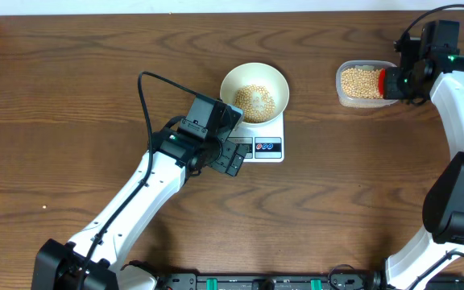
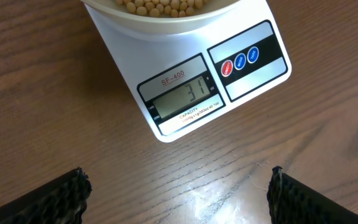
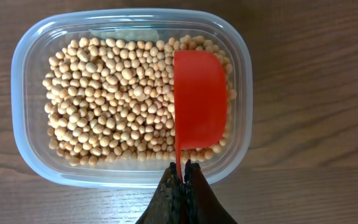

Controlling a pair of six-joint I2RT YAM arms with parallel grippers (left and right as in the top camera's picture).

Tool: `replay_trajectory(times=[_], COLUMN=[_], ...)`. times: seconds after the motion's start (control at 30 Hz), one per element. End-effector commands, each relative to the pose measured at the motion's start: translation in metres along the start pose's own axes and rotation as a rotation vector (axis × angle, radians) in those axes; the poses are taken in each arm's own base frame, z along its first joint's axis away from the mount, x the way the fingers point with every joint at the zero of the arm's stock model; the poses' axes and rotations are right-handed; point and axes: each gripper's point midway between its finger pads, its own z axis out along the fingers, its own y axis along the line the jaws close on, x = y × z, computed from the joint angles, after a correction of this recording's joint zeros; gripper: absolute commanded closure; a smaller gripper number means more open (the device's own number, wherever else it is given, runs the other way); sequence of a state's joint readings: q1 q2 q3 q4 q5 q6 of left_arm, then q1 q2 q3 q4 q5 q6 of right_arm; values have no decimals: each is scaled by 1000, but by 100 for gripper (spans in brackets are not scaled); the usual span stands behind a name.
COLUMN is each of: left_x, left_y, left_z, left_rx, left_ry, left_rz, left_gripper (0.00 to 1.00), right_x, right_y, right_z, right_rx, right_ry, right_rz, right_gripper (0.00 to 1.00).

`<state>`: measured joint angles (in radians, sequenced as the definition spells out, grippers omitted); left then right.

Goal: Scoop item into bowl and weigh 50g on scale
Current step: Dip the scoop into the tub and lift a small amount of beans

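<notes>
- Brown wood-grain surface (image 1: 71,80) carries everything here.
- White scale (image 2: 179,93) stands near the middle of it, with the white bowl (image 1: 234,80) set on its platform.
- Tan beans (image 1: 254,101) lie heaped in the bottom of the bowl. The scale's display (image 2: 188,94) reads 37, with a red button (image 2: 226,68) and two blue ones beside it.
- Left fingers (image 2: 48,199) are spread wide with nothing between them. They hang above bare wood just in front of the scale's display edge and touch nothing.
- Clear plastic tub (image 3: 23,93) sits well apart from the scale, off to the right, and more beans (image 3: 110,93) cover its floor.
- Right fingers (image 3: 180,190) are pinched tight on the thin handle of a red scoop (image 3: 199,102) at the tub's near rim.
- The scoop's bowl sits over the beans along the tub's right side; whether it holds any I cannot tell.
</notes>
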<state>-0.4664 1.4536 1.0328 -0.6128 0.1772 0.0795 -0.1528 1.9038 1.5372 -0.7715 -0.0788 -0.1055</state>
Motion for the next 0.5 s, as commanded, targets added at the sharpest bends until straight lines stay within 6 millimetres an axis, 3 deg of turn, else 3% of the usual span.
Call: replay_trajectory(times=[0.0,0.2,0.47], left_x=[3,3,3], left_y=[3,3,3], left_z=[4,4,4], left_rx=[-11,-11,-10], left_ry=[14,14,14], left_rz=[3,3,3], left_gripper=[7,7,7], right_x=[9,20,17], right_y=[11,34,63], right_z=[10,19,14], right_rx=[-38,-166,-339], right_ry=[29,60,47], right_rz=[15,19,26], right_gripper=[99,99,99])
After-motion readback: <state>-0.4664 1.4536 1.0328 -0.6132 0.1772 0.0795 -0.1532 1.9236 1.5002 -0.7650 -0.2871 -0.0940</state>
